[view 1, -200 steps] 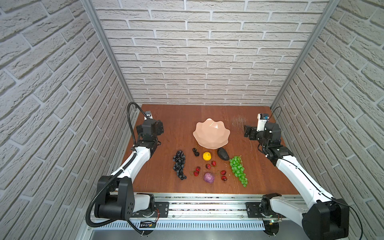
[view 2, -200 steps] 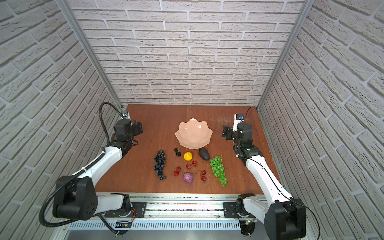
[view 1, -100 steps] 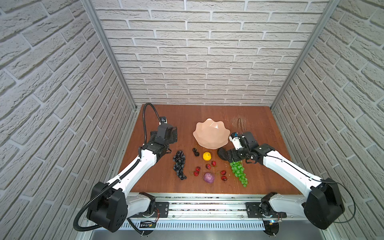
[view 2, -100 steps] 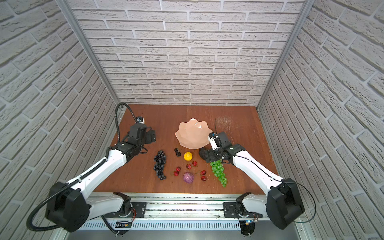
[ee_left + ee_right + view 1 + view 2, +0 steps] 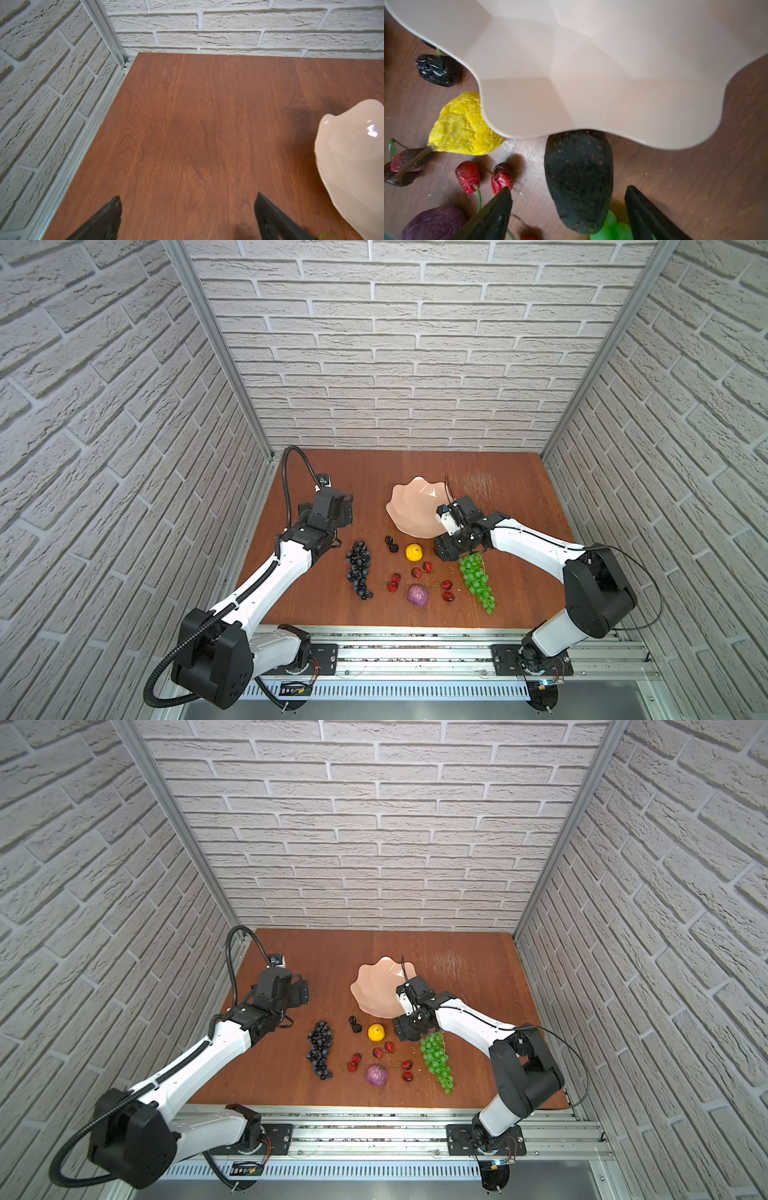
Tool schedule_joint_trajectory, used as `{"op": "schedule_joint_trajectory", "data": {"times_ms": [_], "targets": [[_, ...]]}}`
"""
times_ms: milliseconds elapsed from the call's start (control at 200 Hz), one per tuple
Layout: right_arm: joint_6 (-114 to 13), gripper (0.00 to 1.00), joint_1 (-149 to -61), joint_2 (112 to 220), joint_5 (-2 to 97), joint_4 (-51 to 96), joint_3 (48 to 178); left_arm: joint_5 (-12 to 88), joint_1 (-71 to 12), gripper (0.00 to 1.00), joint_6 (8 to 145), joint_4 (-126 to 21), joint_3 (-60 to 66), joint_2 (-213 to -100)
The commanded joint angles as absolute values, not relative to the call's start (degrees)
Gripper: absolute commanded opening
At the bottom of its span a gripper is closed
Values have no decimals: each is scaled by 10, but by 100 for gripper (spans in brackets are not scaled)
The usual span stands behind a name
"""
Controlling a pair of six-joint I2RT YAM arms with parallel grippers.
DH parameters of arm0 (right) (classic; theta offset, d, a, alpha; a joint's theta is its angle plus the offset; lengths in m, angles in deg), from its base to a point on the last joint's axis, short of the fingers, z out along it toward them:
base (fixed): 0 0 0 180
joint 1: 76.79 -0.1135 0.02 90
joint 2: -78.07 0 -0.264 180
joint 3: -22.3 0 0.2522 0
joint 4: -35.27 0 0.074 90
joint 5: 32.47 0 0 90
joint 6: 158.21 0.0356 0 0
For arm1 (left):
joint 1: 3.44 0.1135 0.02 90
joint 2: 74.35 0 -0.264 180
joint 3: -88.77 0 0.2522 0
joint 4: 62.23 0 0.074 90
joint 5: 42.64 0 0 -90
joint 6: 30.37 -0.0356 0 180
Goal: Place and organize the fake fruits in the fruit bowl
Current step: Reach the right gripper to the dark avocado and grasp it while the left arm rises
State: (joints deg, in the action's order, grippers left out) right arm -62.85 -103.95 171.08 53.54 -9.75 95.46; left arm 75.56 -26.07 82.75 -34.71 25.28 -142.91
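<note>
The pale pink fruit bowl [image 5: 411, 506] [image 5: 374, 986] stands empty mid-table. In front of it lie dark purple grapes [image 5: 359, 568], black cherries [image 5: 390, 543], a lemon [image 5: 413, 551], red cherries [image 5: 422, 570], a purple round fruit [image 5: 417, 595] and green grapes [image 5: 476, 580]. My right gripper [image 5: 446, 549] [image 5: 568, 188] is open, low at the bowl's front rim. Its fingers stand either side of the dark avocado [image 5: 579, 178] with gaps on both sides. The top views hide the avocado under it. My left gripper [image 5: 345, 510] [image 5: 188, 195] hangs open and empty left of the bowl [image 5: 353, 166].
Brick walls close in the wooden table [image 5: 498, 605] on three sides. A metal rail [image 5: 415, 649] runs along the front edge. In the right wrist view the lemon [image 5: 463, 128], red cherries [image 5: 469, 176] and green grapes [image 5: 610, 228] lie close around the avocado, which sits partly under the bowl rim [image 5: 591, 133].
The right arm swung from the back right to the bowl's front and came down over the avocado, its jaws narrowing a little. The left arm moved forward and rightward, still open.
</note>
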Motion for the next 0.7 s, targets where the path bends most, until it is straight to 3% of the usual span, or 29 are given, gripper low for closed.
{"op": "schedule_joint_trajectory", "data": {"times_ms": [0,470,695], "targets": [[-642,84,-1043,1720,542,-81,967,775,-262,98,829,-345,245,-1414],[-638,80,-1047,1765,545,-74,980,781,-260,98,828,-344,248,-1408],[-638,69,-1049,1765,552,-75,981,782,-258,98,831,-342,249,-1407]]}}
